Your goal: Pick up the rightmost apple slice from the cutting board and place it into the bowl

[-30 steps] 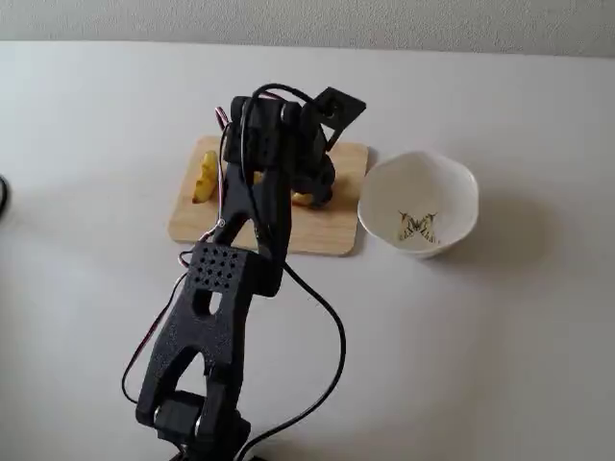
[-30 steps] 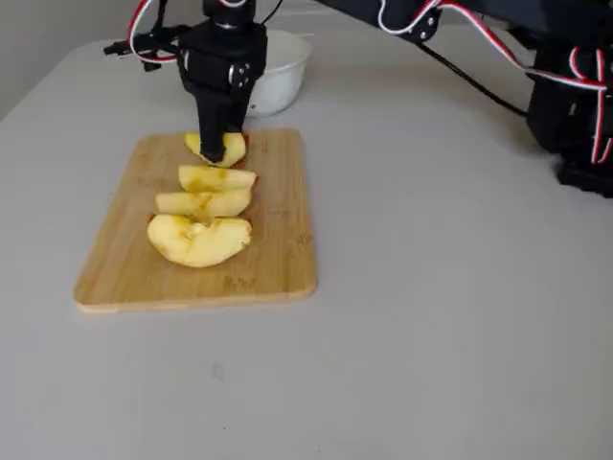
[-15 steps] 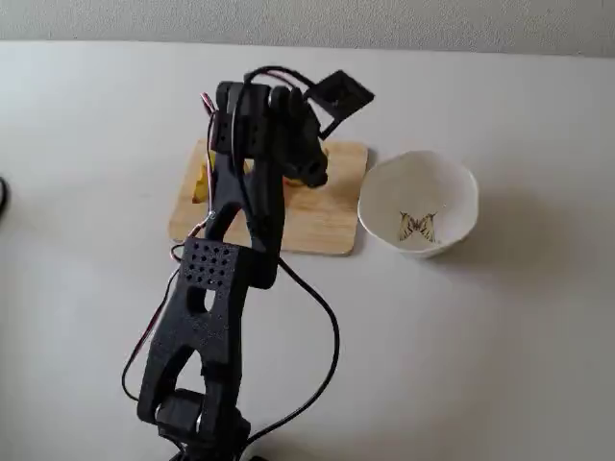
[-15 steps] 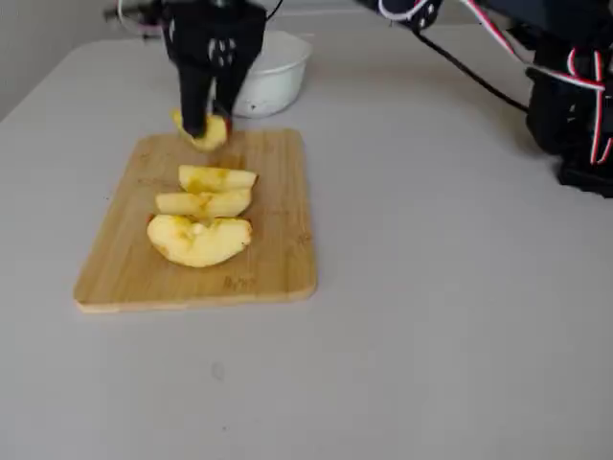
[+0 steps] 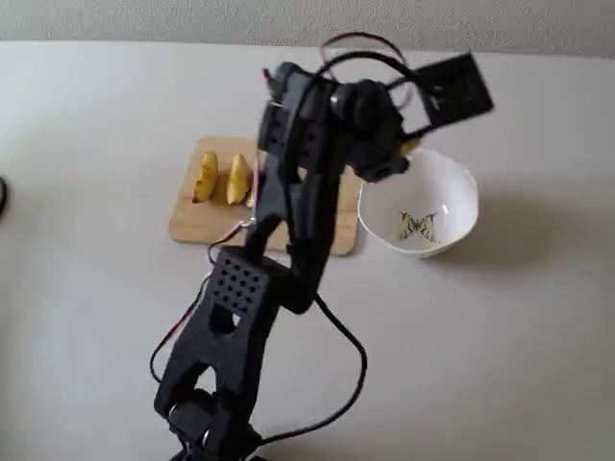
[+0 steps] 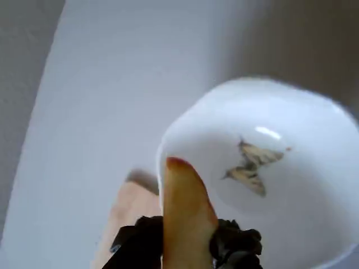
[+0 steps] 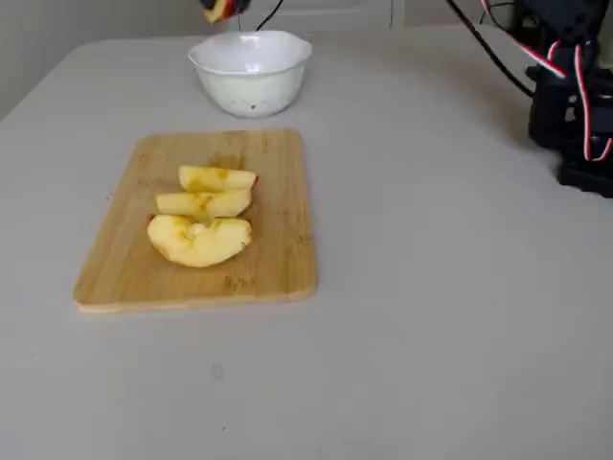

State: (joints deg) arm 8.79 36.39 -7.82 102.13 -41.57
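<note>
Gripping the rightmost apple slice [image 6: 184,216] between its two dark fingers [image 6: 137,241], the gripper [image 6: 185,246] enters the wrist view from the 6 o'clock edge, closed tight on the wedge. The slice stands nearly upright in that view, pale yellow with a reddish tip pointing toward 12 o'clock. It hangs over the near rim of the bowl [image 6: 314,224], whose butterfly drawing [image 6: 251,166] sits at about 3 o'clock from the slice tip. A corner of the cutting board [image 6: 126,216] shows at 9 o'clock from the gripper.

In a fixed view, the black arm [image 5: 288,221] reaches up from the 6 o'clock edge across the cutting board [image 5: 197,223], its head ending just over the bowl [image 5: 452,192], which lies at 3 o'clock from the board. Two yellow wedges [image 5: 223,179] lie on the board at 9 o'clock from the arm; the arm hides the rest of that area.

In another fixed view, the slice [image 7: 219,9] shows at the 12 o'clock edge, held in the air just above the bowl [image 7: 251,72]. At 6 o'clock from the bowl, the cutting board [image 7: 124,268] carries three remaining wedges [image 7: 201,216], close together side by side.
</note>
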